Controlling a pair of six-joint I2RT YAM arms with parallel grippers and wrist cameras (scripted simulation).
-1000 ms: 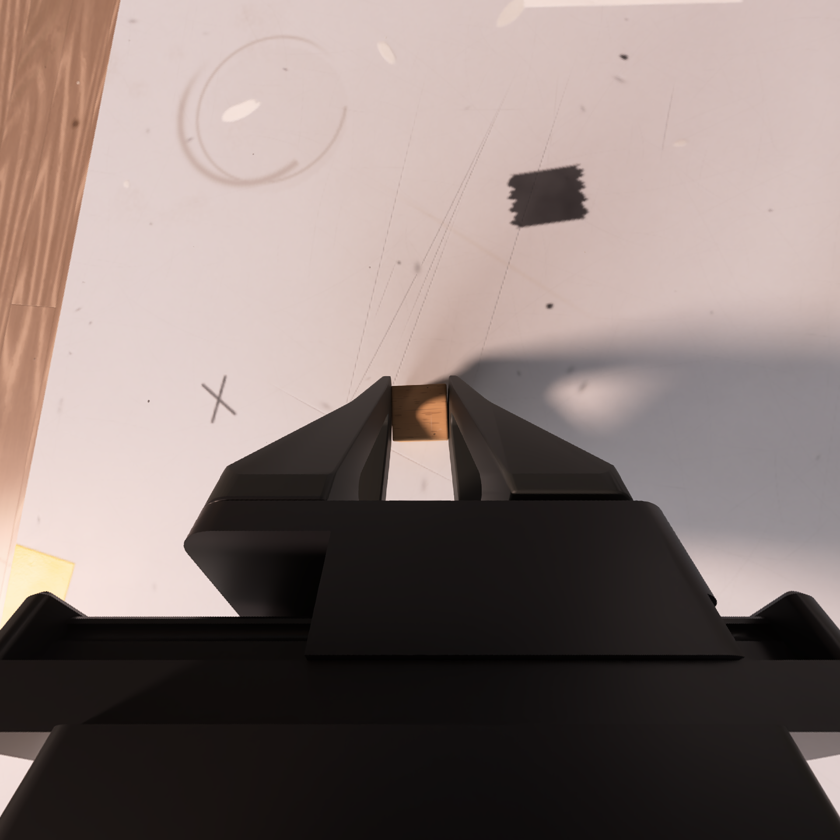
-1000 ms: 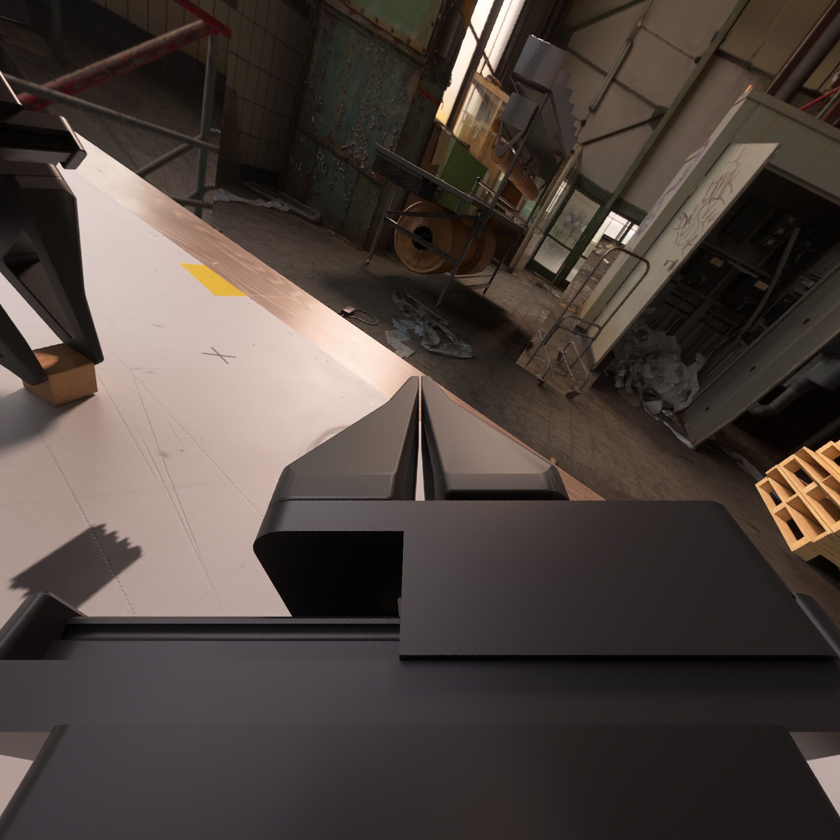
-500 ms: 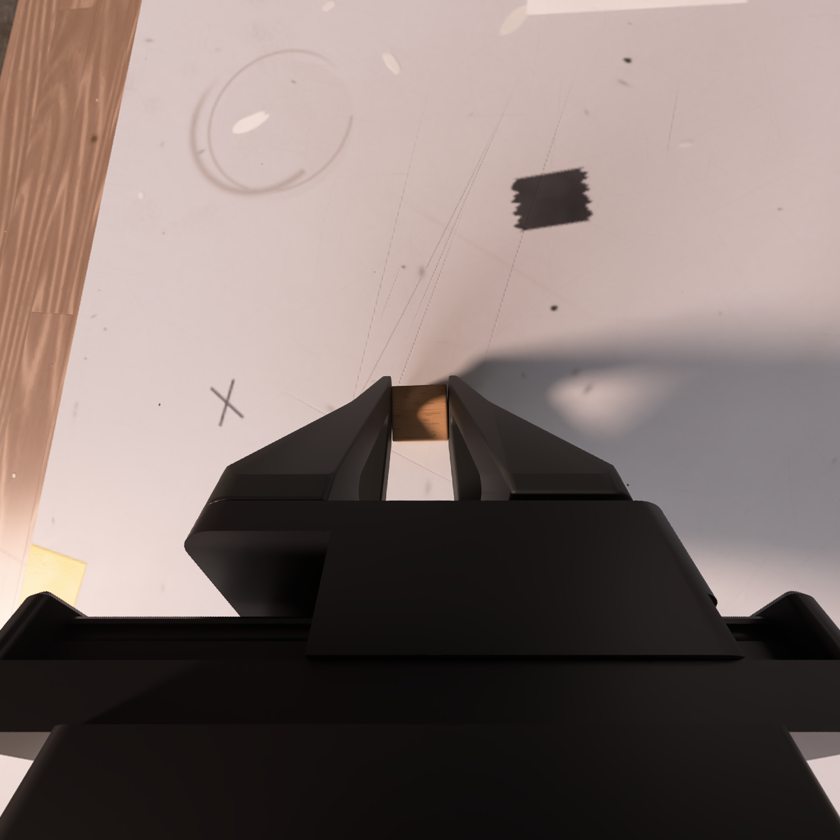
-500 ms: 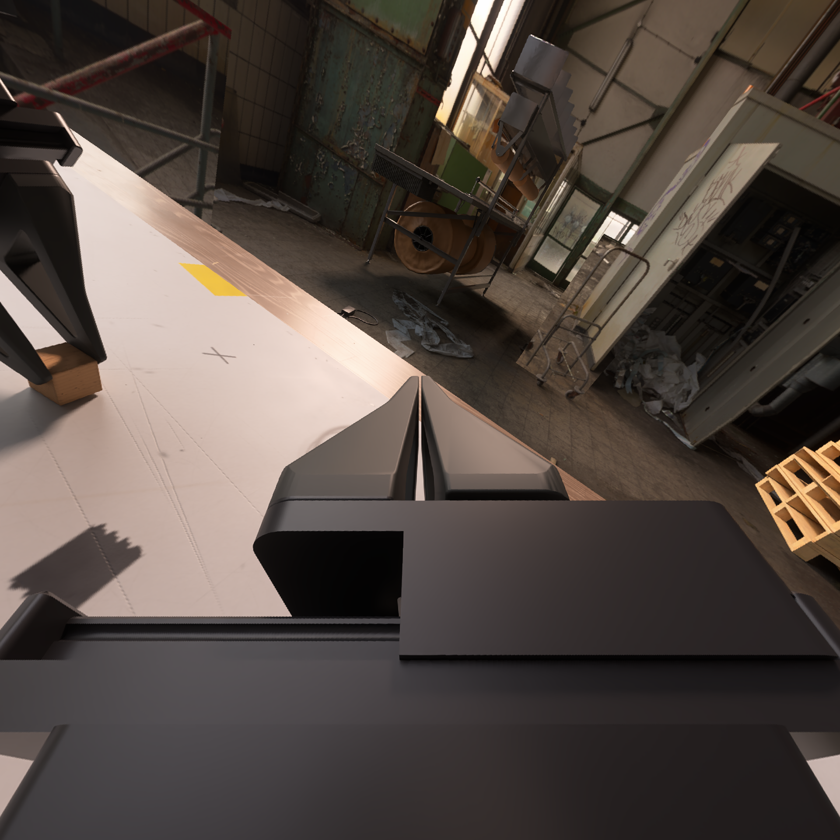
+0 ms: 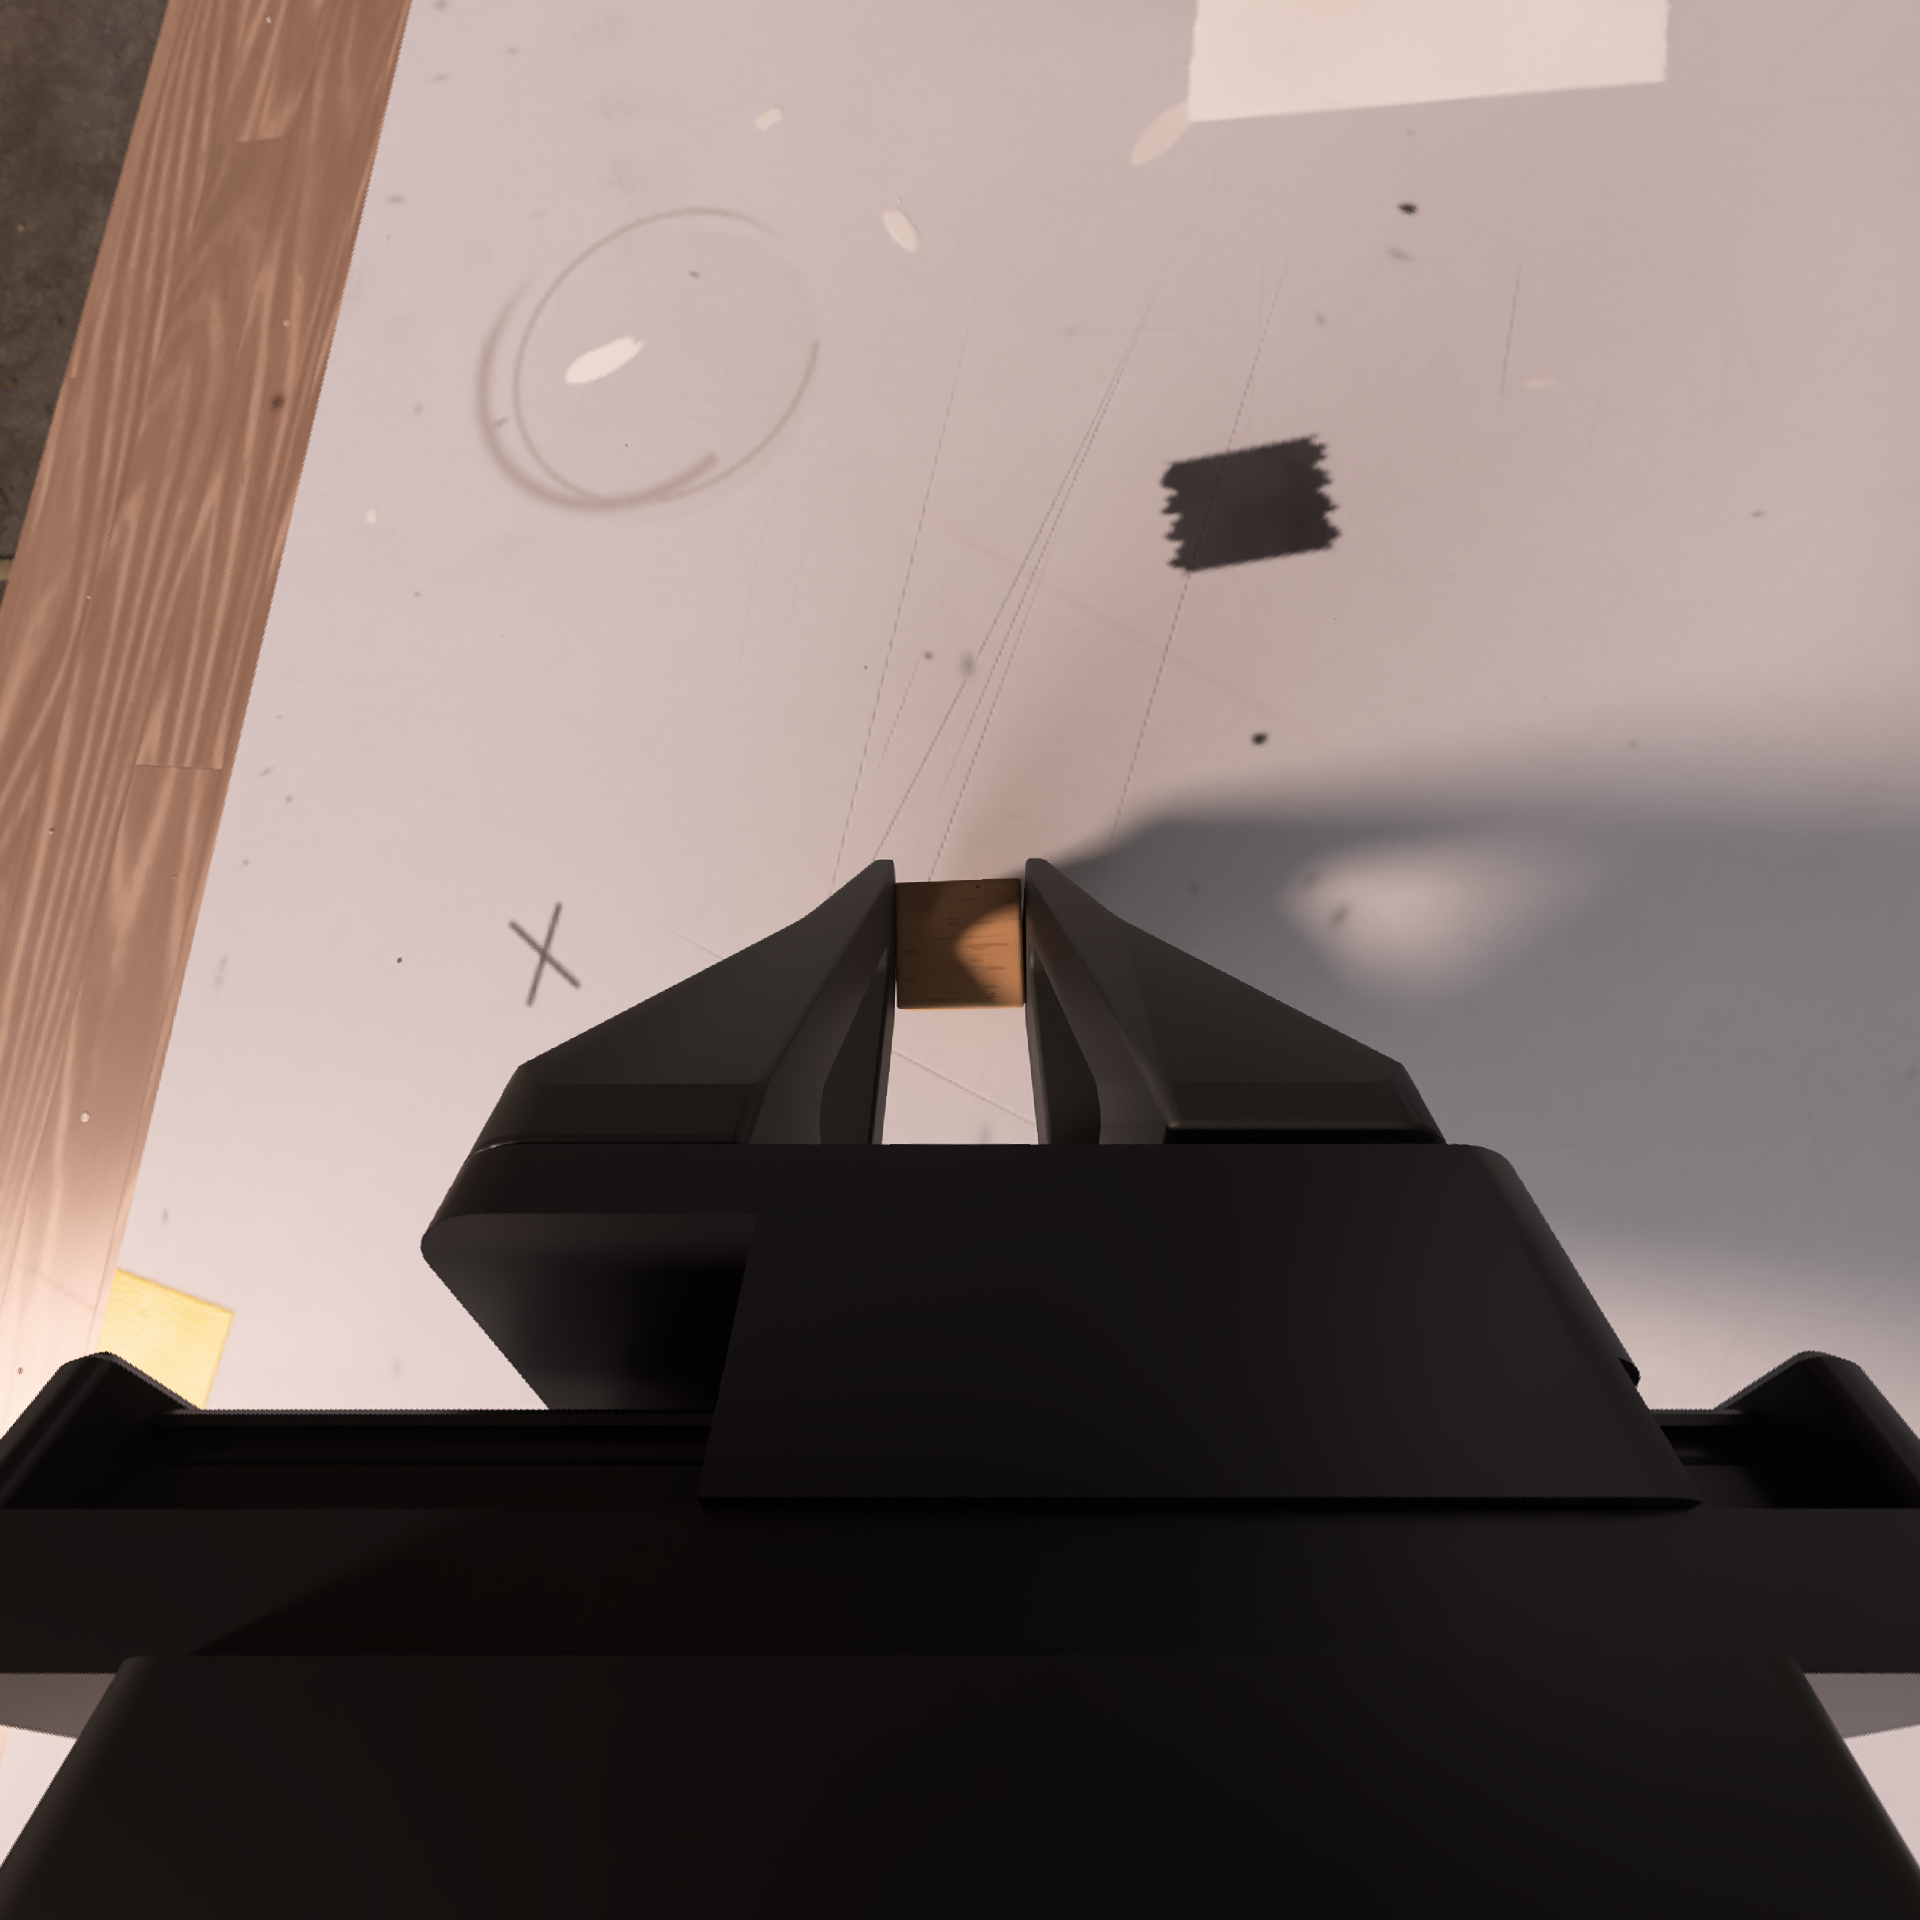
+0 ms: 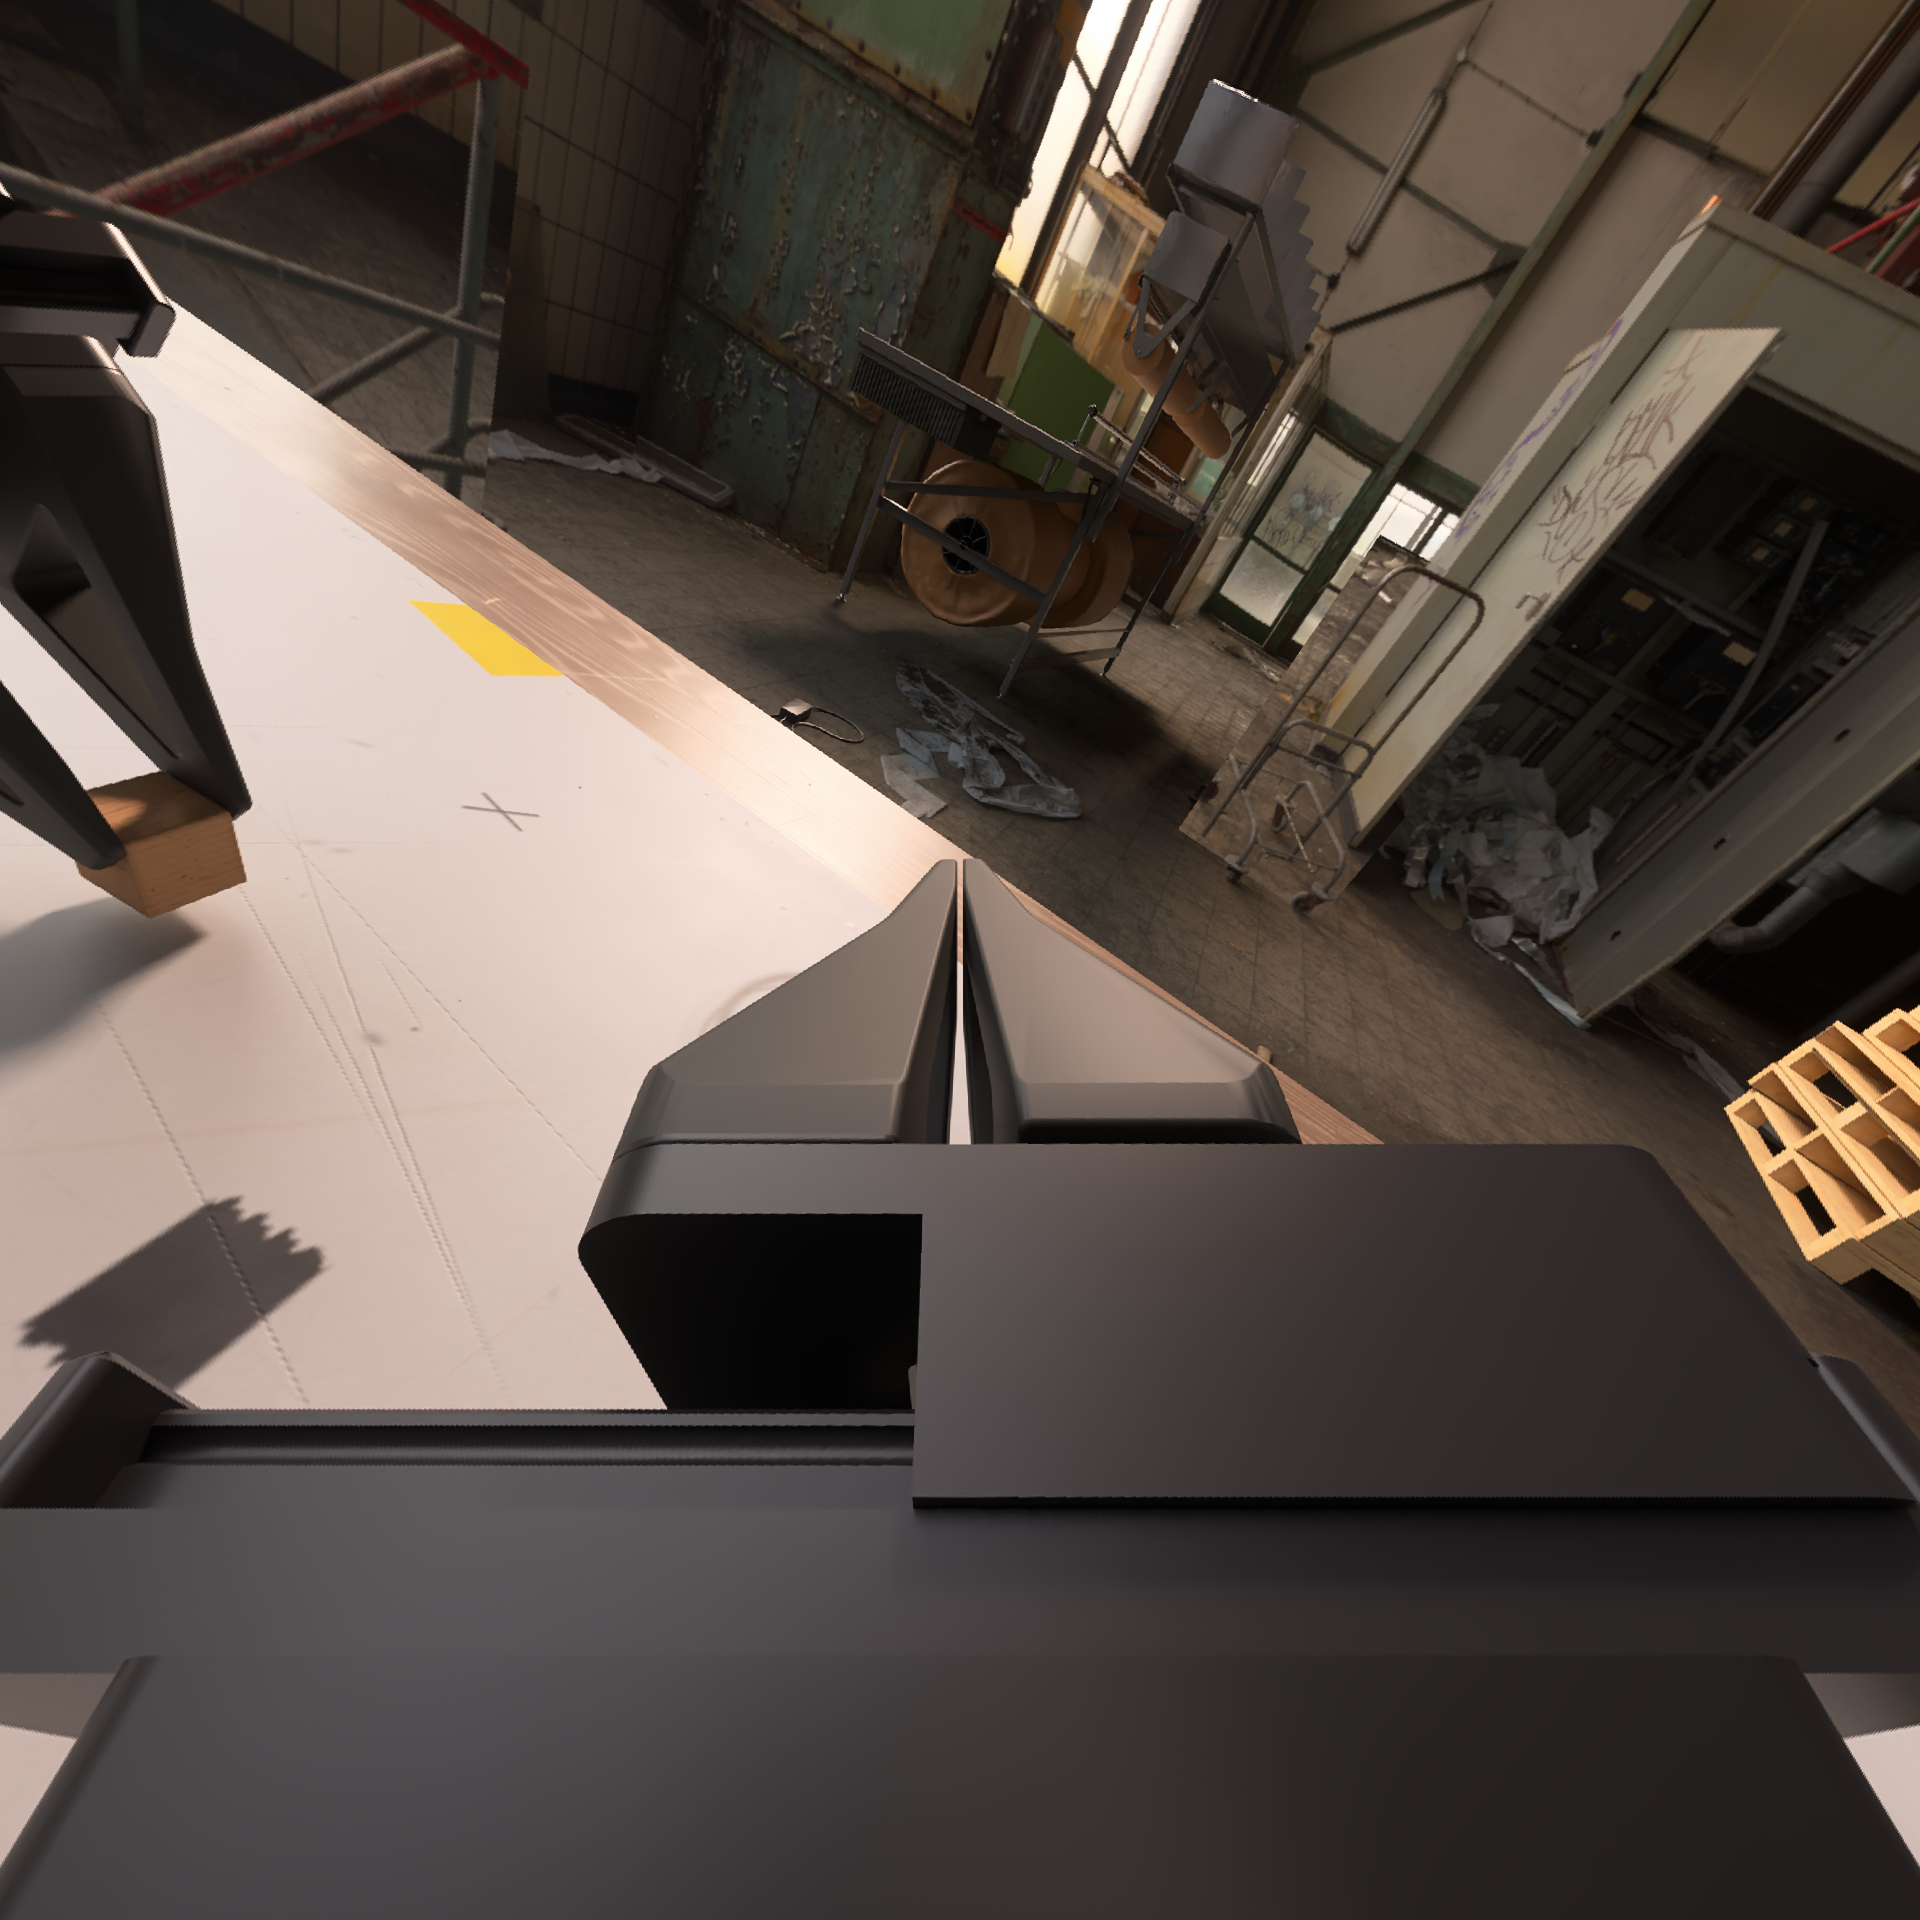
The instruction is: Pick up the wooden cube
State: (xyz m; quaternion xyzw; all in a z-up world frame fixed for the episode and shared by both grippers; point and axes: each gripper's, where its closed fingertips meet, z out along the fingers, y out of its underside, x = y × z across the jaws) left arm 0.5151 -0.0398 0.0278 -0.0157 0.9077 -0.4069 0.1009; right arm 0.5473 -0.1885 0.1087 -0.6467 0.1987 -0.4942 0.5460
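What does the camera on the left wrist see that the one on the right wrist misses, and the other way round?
Only the left wrist view shows the ring stain and a pale sheet on the table. Only the right wrist view shows the right gripper, fingers shut on nothing, plus the hall beyond with a wooden pallet. Both show the wooden cube clamped in the left gripper, the pencilled cross, the yellow patch and the black tape.
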